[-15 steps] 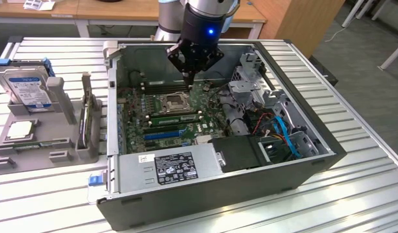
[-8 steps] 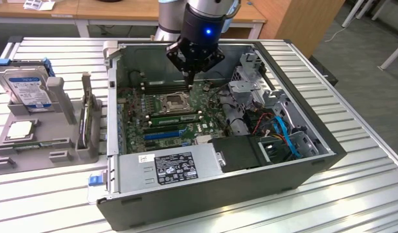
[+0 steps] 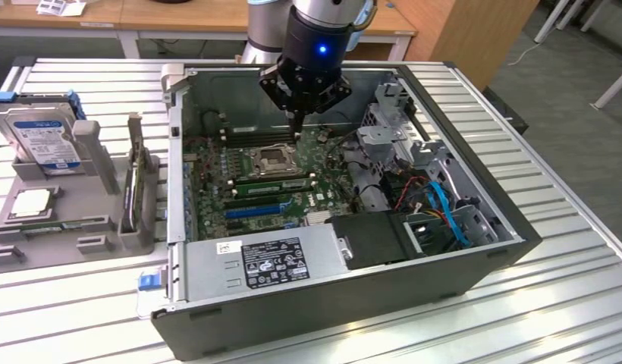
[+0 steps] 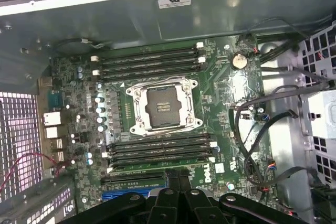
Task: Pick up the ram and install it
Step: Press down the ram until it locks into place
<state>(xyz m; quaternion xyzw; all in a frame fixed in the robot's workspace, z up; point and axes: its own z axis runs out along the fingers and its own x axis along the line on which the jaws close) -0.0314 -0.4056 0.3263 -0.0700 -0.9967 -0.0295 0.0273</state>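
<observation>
exterior view, end effector: your end effector [image 3: 296, 126] hangs inside the open case [image 3: 321, 303] on the worktop [image 3: 564, 303], jaws closed together, and you can see nothing between them
exterior view, ram: a green stick that looks like the ram [image 3: 275, 183] lies along the slots just beside the cpu socket [image 3: 271, 158], on the side nearer the power supply; whether it is fully seated you cannot tell
exterior view, risk: the end effector looks apart from the ram, so if the stick is only resting in its slot, it may sit tilted with one end proud

wrist view, end effector: the dark fingers [image 4: 177, 174] meet in a closed tip over the board, near the green strip [image 4: 139, 168] beside the lower bank of slots
wrist view, risk: push down off the slot line and you would load the motherboard [image 4: 236, 93] or the socket's bare contacts rather than the stick; uneven pressure could leave a latch unclipped
wrist view, cables: loose black cables [image 4: 252, 129] loop near the slots and could snag the end effector on any sideways move
</observation>
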